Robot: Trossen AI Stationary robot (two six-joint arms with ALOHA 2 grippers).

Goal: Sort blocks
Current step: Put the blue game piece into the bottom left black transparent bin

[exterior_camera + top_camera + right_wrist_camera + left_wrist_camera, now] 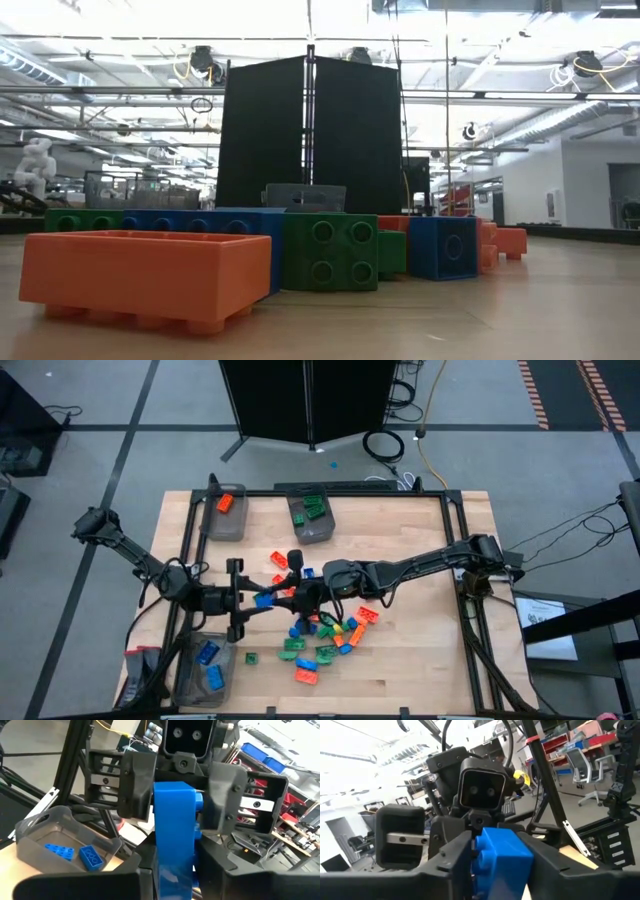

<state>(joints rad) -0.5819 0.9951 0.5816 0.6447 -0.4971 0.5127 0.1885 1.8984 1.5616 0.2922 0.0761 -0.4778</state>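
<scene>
A blue block (pixel 265 601) hangs in the air over the table's left middle, between my two grippers, which face each other. My left gripper (pixel 252 601) comes at it from the left and my right gripper (pixel 285 597) from the right, and only the right one is shut on it. A loose pile of orange, green and blue blocks (pixel 322 635) lies on the table just beyond them toward the near edge. In the low view an orange block (pixel 150 275), a green one (pixel 330 250) and a blue one (pixel 440 245) rest flat on the wood. My left gripper is closing on the blue block's two opposite side faces (pixel 520 855) with its two fingers (pixel 136 785). The fingers lie level and reach in from the table's left. The block is lifted clear of the table. My right gripper pinches the same block by the end nearer to it (pixel 172 870), between its two fingers. They lie level and come from the table's right. The block stands on edge between them, its far part (pixel 175 805) reaching into the left gripper's fingers.
A bin with an orange block (pixel 222 515) and a bin with green blocks (pixel 312 516) stand at the far edge. A bin with blue blocks (pixel 205 670) stands at the near left corner. Bare wood lies to the right of the pile.
</scene>
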